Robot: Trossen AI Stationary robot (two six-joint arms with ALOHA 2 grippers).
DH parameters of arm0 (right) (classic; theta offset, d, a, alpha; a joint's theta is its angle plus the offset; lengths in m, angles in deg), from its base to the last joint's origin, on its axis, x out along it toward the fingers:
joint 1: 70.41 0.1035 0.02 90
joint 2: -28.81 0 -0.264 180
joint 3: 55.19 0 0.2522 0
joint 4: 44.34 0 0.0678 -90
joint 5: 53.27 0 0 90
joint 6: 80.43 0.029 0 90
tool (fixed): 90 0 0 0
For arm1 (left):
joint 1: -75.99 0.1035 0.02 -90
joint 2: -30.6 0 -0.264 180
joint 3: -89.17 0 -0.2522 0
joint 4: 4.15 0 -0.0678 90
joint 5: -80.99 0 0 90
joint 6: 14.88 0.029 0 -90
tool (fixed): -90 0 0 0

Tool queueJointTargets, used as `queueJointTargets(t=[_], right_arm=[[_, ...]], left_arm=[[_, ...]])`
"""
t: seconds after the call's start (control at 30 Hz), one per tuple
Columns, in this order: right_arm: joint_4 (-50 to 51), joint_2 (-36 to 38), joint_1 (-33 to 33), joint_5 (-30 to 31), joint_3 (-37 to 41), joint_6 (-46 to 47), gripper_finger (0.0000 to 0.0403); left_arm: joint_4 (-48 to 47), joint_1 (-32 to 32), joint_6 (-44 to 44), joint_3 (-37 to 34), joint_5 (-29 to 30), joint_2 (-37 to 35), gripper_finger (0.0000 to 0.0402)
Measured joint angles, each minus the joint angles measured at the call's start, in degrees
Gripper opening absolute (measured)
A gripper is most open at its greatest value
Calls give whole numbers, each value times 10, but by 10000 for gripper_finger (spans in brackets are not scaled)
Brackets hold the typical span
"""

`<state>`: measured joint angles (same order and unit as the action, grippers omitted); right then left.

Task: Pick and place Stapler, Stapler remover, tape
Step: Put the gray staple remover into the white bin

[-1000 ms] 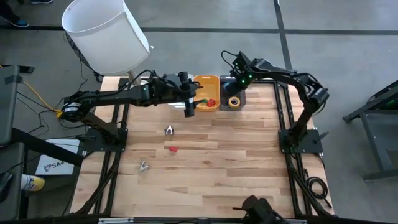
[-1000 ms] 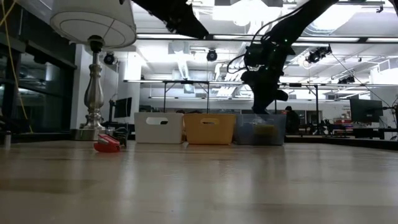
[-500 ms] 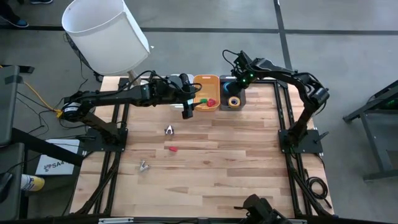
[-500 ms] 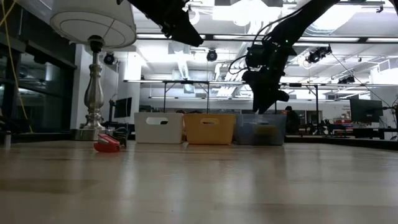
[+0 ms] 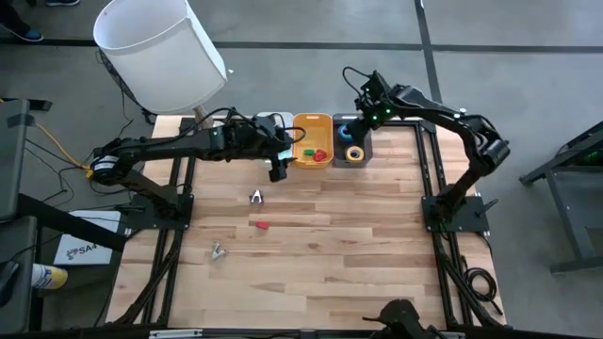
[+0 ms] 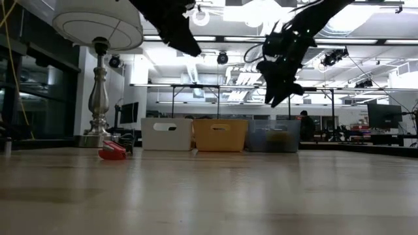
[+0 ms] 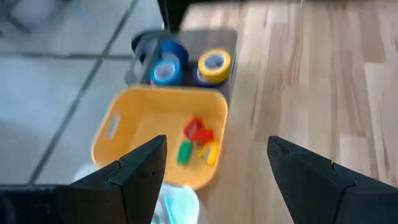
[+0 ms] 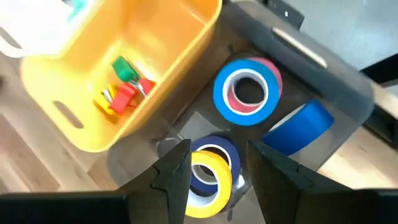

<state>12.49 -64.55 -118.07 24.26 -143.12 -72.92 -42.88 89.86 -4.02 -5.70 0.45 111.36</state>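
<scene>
Tape (image 8: 247, 91) rolls, blue and yellow, lie in the grey bin (image 8: 339, 81); small coloured pieces in the yellow bin (image 8: 186, 37); right gripper (image 8: 214, 163) above, fingers parted, empty; left gripper (image 7: 214, 165) spread, empty.

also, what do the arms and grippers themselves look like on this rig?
Both arms are black, slim jointed links with loose black cables looped at the wrists. The right arm shows a small green light near its wrist. The left gripper and right gripper each have two dark, flat, angular fingers. No other markings are readable.
</scene>
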Motion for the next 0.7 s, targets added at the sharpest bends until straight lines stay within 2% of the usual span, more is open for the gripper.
queueJointTargets(t=[0.53, 0.7], right_arm=[[0, 102, 0, 0, 0, 0, 149], [5, 111, 0, 1, 0, 1, 152]], left_arm=[[-307, 0, -156, -1, 20, -16, 273], [-363, 0, -228, -1, 22, -15, 273]])
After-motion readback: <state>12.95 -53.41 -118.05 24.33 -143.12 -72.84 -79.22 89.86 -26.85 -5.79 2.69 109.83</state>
